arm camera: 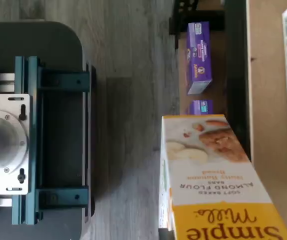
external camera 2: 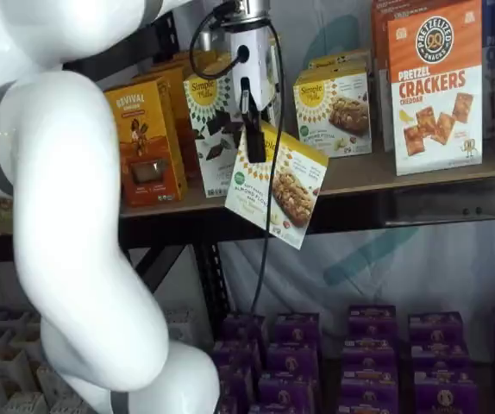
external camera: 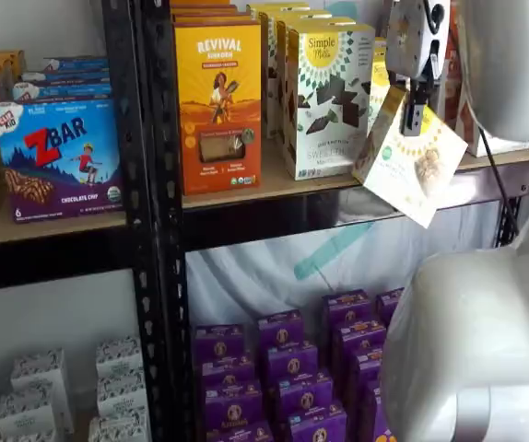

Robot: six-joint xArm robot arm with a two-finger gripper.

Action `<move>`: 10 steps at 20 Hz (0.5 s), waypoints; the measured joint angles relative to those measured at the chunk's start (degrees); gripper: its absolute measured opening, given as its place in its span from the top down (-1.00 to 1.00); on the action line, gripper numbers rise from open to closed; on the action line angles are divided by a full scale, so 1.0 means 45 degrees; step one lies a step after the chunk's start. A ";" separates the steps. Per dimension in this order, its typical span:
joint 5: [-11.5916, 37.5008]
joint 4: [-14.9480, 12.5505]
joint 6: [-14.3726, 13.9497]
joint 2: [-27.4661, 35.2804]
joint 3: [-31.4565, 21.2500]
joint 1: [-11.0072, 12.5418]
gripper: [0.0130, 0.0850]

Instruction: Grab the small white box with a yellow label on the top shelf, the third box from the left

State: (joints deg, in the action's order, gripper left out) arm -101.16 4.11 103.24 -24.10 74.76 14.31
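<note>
Even indoor light, soft shadows under shelf boards; wrist view slightly blurred, box text soft.

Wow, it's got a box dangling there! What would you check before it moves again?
1. Right box: the small white box with its yellow label is the one taken. Ok.
2. Grip: the hand is shut on its upper edge. Ok.
3. Box level: it hangs tilted, one corner low. Not ok.
4. Clear of the top shelf: the box hangs in front of its edge. Ok.
5. Neighbours upright: the taller white box stands undisturbed. Ok.
6. Grip firmness: cannot tell.
</note>
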 joint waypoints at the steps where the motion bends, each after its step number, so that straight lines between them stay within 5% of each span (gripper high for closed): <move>1: -0.0057 -0.0005 -0.0003 -0.0027 -0.0017 -0.0001 0.33; 10: -0.0407 0.0161 0.0159 -0.0174 0.0009 0.0208 0.44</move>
State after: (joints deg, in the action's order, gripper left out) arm -102.99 4.84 103.96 -24.88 74.80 15.24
